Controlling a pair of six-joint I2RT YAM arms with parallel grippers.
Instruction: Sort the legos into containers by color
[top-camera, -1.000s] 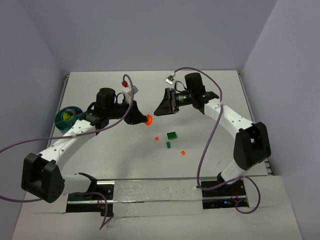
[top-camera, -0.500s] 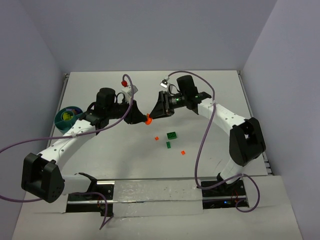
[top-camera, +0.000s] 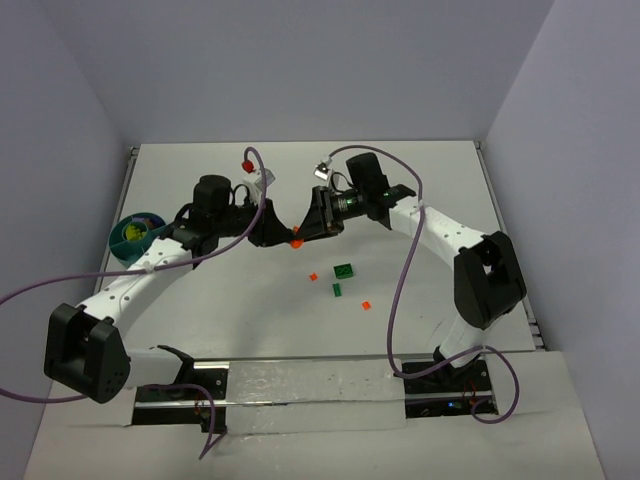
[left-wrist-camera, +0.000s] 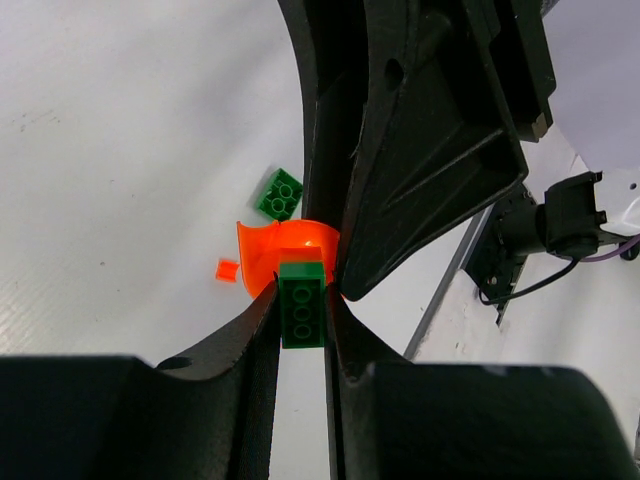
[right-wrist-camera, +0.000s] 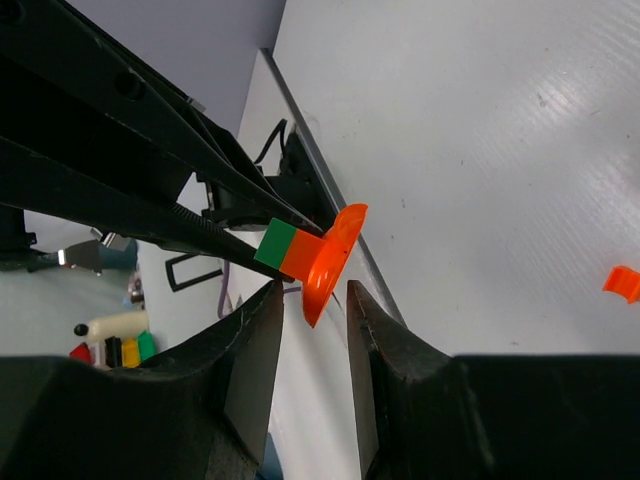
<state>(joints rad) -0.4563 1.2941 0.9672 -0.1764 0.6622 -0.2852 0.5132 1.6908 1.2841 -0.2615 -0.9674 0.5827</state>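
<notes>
Legos are mid-sort on your bench (top-camera: 250, 320), and most of them are not yet in a container. The teal bowl (top-camera: 120, 245) sits at the bench's nine o'clock edge, well apart from the action.

Both arms meet above the bench's middle. Your left pincer (left-wrist-camera: 300, 320) is closed tight on a green brick (left-wrist-camera: 302, 310), which has an orange round piece (left-wrist-camera: 265, 255) stuck on its far end. Your right pincer (right-wrist-camera: 312, 290) faces it from three o'clock. Its jaws are partly open and straddle the orange disc. I cannot tell whether either finger touches the rim, so count it as holding nothing.

At about five o'clock from that meeting point, loose pieces lie on the bench: a dark green brick (top-camera: 344, 270), a smaller green bit (top-camera: 337, 290) just beside it, and two tiny orange bits (top-camera: 312, 276), one either side.

I judge you are splitting the joined pair. Next, close the right pincer squarely on the disc. Pull straight back toward three o'clock while the left holds firm. Then carry each colour to its own compartment.
</notes>
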